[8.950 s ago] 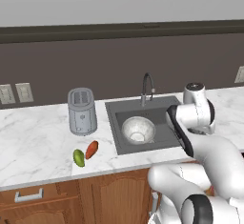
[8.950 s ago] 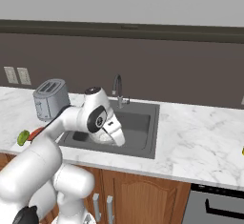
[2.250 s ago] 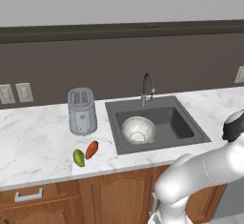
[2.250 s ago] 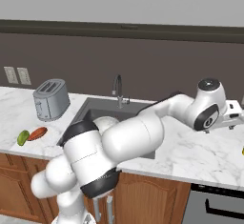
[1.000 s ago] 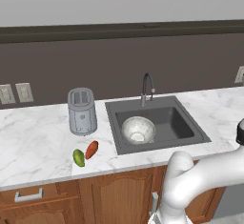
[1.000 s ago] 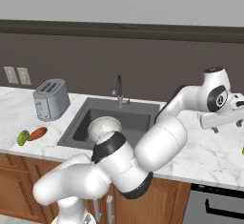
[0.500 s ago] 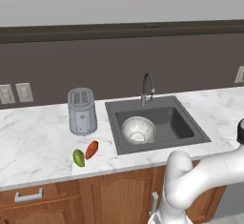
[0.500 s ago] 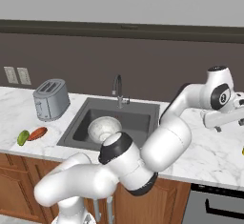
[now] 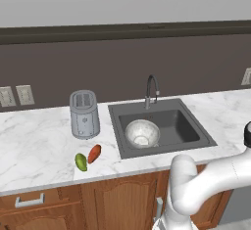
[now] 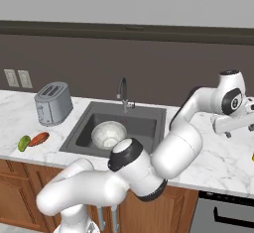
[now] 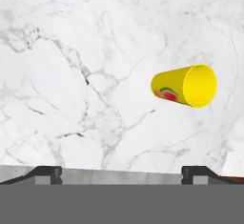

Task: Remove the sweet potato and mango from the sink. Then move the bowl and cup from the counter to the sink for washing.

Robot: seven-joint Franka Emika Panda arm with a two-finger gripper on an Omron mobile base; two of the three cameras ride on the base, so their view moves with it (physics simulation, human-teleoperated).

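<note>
In the hand view the yellow cup [image 11: 183, 86] with a red mark rests on white marble, up and to the right of my gripper [image 11: 121, 173]. Its mouth points toward that view's right. The gripper is open, with nothing between the fingertips [image 11: 45, 173]. From the right base view the gripper [image 10: 235, 128] hovers over the right counter, and a sliver of the cup [image 10: 252, 156] shows at the edge. The bowl [image 9: 142, 132] sits inside the sink [image 9: 188, 131]. The mango [image 9: 81, 161] and sweet potato [image 9: 94, 153] lie side by side on the counter left of the sink.
A grey toaster [image 9: 84, 114] stands on the counter behind the fruit. The faucet [image 9: 151, 89] rises at the sink's back edge. My white arm [image 10: 188, 123] stretches across the sink's right side toward the right counter.
The hand has sunk slightly over the right counter. Some seconds back the arm was over the sink and has swung right. Bowl, mango and sweet potato have not moved.
</note>
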